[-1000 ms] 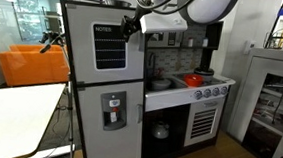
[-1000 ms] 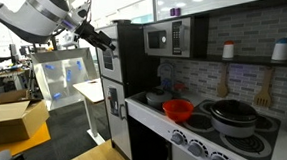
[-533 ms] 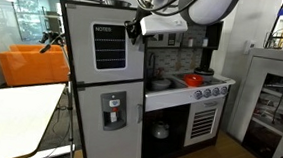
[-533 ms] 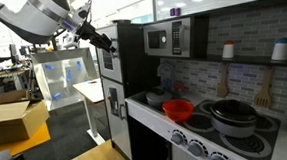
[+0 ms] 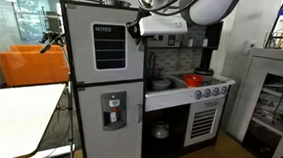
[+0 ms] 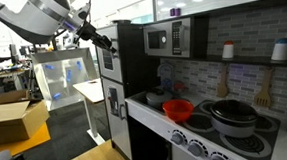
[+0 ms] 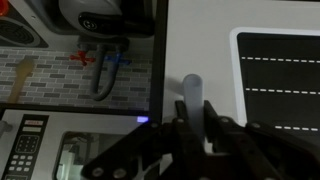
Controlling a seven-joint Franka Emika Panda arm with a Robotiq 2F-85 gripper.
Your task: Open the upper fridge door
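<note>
Between your jaws stands the handle (image 7: 190,92): the gripper (image 7: 197,128) has a dark finger on each side of it, set narrow, but the wrist view does not let you tell whether they press it. That handle runs up the upper door (image 7: 200,40), beside its black panel (image 7: 280,75). In an exterior view your gripper (image 5: 135,28) meets the upper door (image 5: 84,45) on its handle side; it lies flush, shut, above the lower door (image 5: 112,112).
</note>
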